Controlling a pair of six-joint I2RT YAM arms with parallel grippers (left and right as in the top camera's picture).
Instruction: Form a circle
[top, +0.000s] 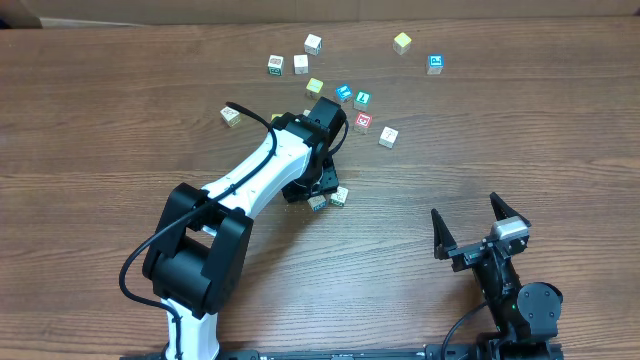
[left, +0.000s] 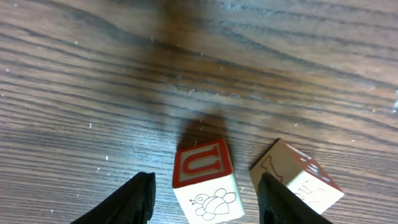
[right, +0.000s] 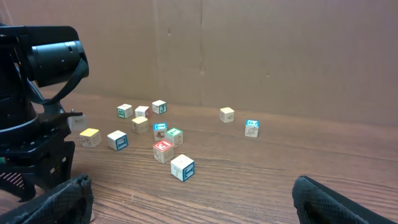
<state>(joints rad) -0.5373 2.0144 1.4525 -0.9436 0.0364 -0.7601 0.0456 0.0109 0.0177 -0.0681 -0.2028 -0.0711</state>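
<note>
Thirteen small cubes show clearly from overhead on your wooden surface; the left arm lies across the middle and covers parts of others, so the full count cannot be told.

From your left:
- One lone cream cube sits well apart from the rest.
- Three pale cubes sit toward the far edge, close together: a green-printed cube, a white cube just beside it, and another white one farther back.
- Two yellow cubes: one just above the arm's wrist, the other well to the right near the far edge.
- Two blue-faced cubes: one beside the wrist, the other out to the right.
- Between those lie a teal-faced cube, a red-faced cube just below it, and a cream cube to its right.

The circle lies at the near side of the left arm's wrist. Only two of its cubes show, close side by side. The left wrist view shows a U cube with a red-printed side and an insect drawn on its top. A tilted neighbour cube with red print stands just to its right, apart from it.

Your left pincer has its fingers apart. The U cube stands between them with a gap on each side, and the neighbour cube is outside the right finger.

Your right pincer is spread wide with nothing between its fingers, raised over bare wood at the near right, well apart from every cube.
</note>
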